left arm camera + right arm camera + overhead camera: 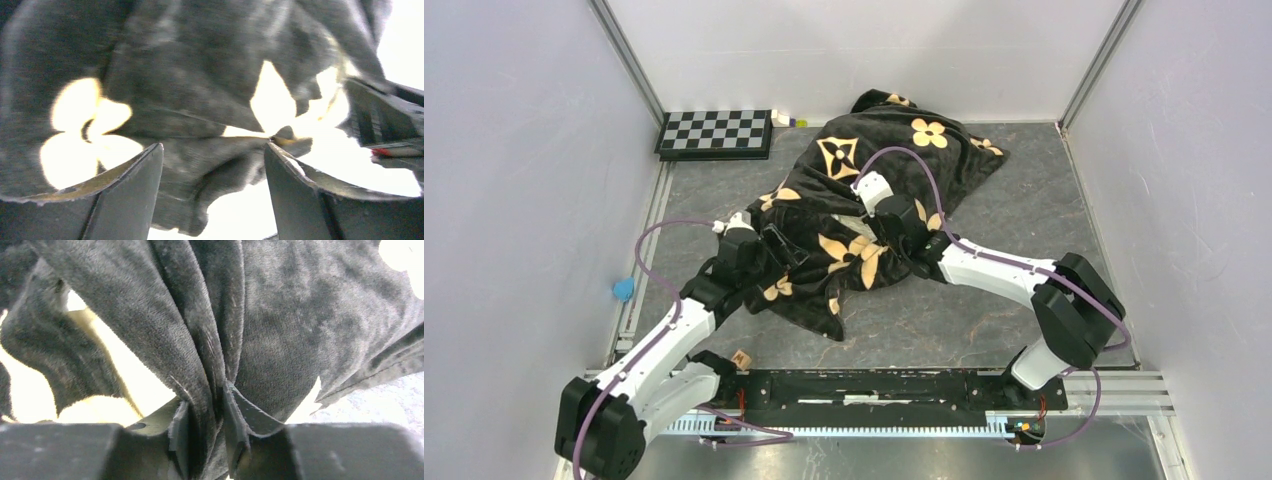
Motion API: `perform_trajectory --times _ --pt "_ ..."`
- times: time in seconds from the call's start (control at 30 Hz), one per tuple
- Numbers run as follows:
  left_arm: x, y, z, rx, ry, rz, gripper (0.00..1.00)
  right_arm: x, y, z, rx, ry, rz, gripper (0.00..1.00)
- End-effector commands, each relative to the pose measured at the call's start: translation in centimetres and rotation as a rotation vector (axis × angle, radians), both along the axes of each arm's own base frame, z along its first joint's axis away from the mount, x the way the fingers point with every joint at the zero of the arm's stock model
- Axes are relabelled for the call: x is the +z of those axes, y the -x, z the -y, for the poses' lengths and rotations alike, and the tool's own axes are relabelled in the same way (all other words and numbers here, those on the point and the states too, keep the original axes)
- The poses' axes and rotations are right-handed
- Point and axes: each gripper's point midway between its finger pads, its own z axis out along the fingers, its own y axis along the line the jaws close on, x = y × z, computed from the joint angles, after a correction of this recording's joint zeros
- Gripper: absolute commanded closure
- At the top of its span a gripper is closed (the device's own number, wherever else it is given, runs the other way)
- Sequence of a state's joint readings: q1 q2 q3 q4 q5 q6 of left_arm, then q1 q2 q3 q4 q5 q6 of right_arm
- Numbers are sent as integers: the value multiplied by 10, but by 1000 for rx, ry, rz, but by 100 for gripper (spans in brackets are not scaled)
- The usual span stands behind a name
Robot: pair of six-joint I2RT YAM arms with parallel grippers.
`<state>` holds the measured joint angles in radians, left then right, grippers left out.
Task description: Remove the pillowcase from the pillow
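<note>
**Fig.: Work on pillowcase, both arms.**

- Pillowcase [874, 170]: lies crumpled mid-table [1024, 200], bulged toward far end.
- Handling: judged light, limp, velvety. Pile likely slippery, so a gathered fold is to be pinched, not a flat face. Best hold judged at closed far end, so contents can be shaken out.
- Right gripper [205, 400]: fingers closing on bunched pleat.
- Left gripper [212, 150]: fingers stand apart, nothing between. No fold is pinched.
- Container/contents: case serves as sack. Pillow not made out, presumably still inside.
</note>
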<state>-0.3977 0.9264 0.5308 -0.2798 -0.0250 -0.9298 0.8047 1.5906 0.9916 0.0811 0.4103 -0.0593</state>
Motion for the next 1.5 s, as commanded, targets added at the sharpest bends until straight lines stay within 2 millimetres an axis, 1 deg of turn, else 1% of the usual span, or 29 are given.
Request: perform_trajectory --times 0.0,0.03,0.13,0.3,0.43,0.53,0.67,0.73,0.9,1.0,1.03,1.17,1.23,1.37,1.47 --pt "54 -7 37 -81 178 122 17 19 6 -7 21 -129 42 75" --pt "55 -8 37 -75 177 121 16 19 7 -6 21 -137 45 84" --pt "55 -13 41 -66 186 100 15 20 10 -11 51 -164 43 100" --pt "55 -23 63 -95 220 85 15 21 21 -16 118 -214 61 100" --pt "49 -22 84 -138 292 50 15 26 28 -13 126 -239 69 100" --pt "46 -24 90 -129 306 56 15 30 27 -11 119 -240 78 100" --pt "47 -28 93 -117 302 59 15 35 23 -11 103 -236 80 100" --pt "49 -32 94 -112 299 67 14 36 20 -12 80 -263 57 100" --pt "50 -45 91 -63 278 78 9 39 17 -21 123 -312 -17 100" --pt "46 -51 91 -36 264 61 9 43 17 -21 124 -325 -16 100" --pt "43 -56 87 -4 248 59 10 43 17 -20 122 -327 -16 100" --pt "34 -66 88 29 237 42 12 46 16 -18 114 -328 -17 100" --pt "27 -71 85 69 228 29 12 47 16 -18 116 -329 -17 100" --pt "24 -87 84 122 228 44 10 48 17 -17 115 -331 -15 100" --pt "17 -97 85 145 185 14 9 49 17 -16 113 -332 -12 100"
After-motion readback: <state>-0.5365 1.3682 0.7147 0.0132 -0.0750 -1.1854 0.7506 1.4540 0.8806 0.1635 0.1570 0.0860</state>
